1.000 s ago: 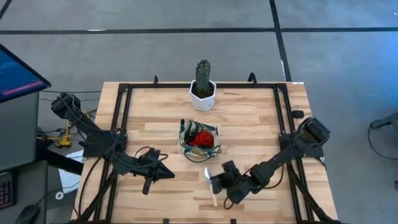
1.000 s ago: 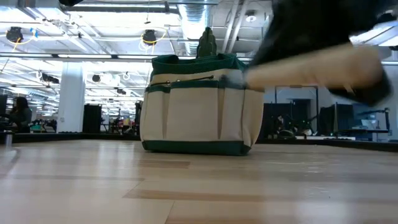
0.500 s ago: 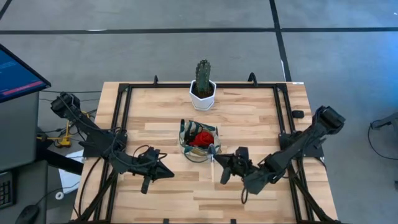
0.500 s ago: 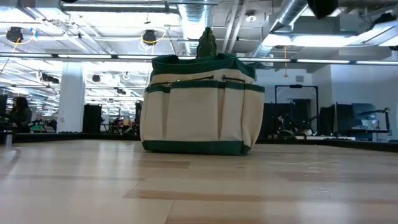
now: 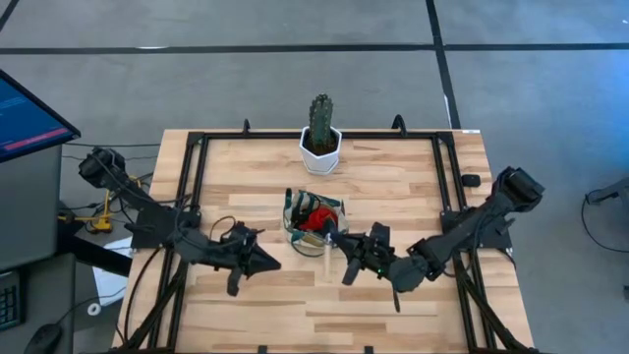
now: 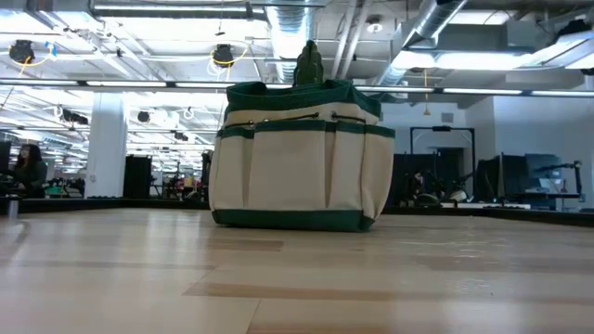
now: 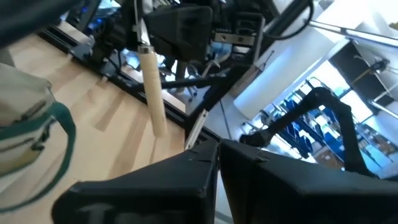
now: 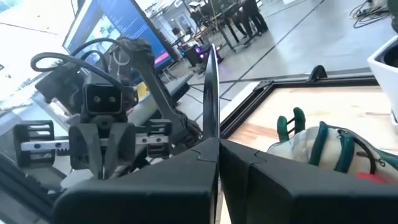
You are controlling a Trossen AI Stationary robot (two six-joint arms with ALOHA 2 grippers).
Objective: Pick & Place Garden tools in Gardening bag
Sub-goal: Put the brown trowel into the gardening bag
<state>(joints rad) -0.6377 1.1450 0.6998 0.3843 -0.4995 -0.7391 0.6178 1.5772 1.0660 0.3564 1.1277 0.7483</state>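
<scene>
The cream gardening bag (image 5: 292, 224) with green trim stands upright on its base at the table's middle (image 6: 297, 167), with a red tool (image 5: 316, 218) inside it. Just off the bag's near right corner, my right gripper (image 5: 336, 248) is shut on a garden tool with a pale wooden handle (image 7: 152, 93) and a thin metal front part (image 8: 208, 87). My left gripper (image 5: 270, 264) is shut on nothing above the table, to the near left of the bag. The low view shows neither gripper. My right gripper pinches the tool's metal part (image 8: 210, 132) between its two fingers, above the wooden handle. The fingers lie about level, coming from the table's right, and cross the tool. The tool is lifted clear of the table, and its handle (image 7: 154, 115) hangs below the fingers.
A green cactus in a white pot (image 5: 320, 147) stands at the table's far middle, behind the bag. A black rail frame (image 5: 197, 197) runs along the table's sides. A monitor (image 5: 25, 113) stands off the left edge. Bare wood (image 5: 295, 305) lies near the front edge.
My right gripper has risen from the near part of the table and gone toward the bag, its wrist rolling. The tool it holds has come up off the wood and now hangs handle-down beside the bag's near right corner.
</scene>
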